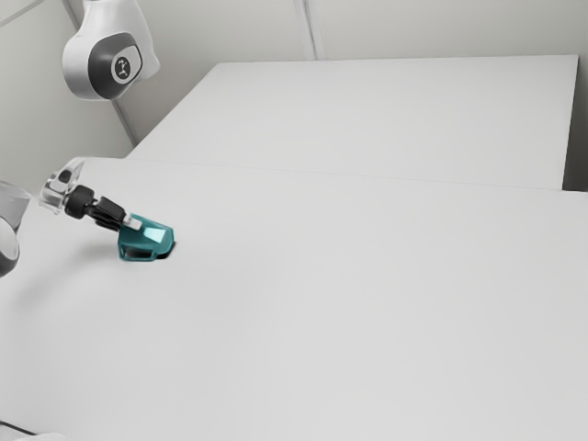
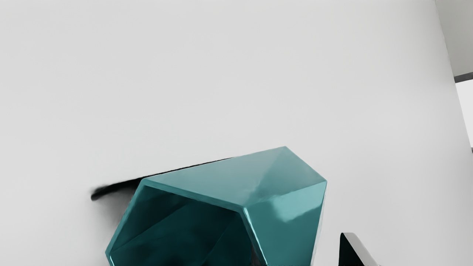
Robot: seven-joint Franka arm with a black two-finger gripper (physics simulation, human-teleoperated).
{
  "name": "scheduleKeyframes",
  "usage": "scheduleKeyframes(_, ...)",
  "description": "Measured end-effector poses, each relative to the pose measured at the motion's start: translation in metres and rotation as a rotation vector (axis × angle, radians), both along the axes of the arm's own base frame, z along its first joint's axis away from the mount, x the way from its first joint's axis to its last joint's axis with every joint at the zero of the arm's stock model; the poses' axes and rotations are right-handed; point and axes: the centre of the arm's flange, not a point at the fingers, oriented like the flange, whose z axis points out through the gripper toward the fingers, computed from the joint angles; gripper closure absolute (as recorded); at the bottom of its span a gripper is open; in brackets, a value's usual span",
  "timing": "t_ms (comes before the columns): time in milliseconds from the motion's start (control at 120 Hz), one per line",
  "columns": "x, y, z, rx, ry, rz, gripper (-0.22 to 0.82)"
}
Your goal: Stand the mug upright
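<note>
Mug tipped on its side | flat sides probably stop it rolling on the bench | fingers open beside it, grab room I guess

In the exterior view we are looking from beside the arm, well back from the gripper and above it, facing down at a slant across the white table toward the walls beyond. In the wrist view we are peering from close behind the gripper's tips into the faceted teal mug's mouth. Both views are sharing that mug and the tabletop near the gripper.
</note>
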Motion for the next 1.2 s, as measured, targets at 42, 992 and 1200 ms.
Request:
scheduleKeyframes(42,0.001,-0.001,0.001,-0.007,-0.009,0.000,0.57)
scheduleKeyframes(992,0.039,-0.111,0.091,0.131,-0.076,-0.229,0.78)
scheduleKeyframes(1200,0.038,-0.191,0.092,0.288,0.001,-0.340,0.78)
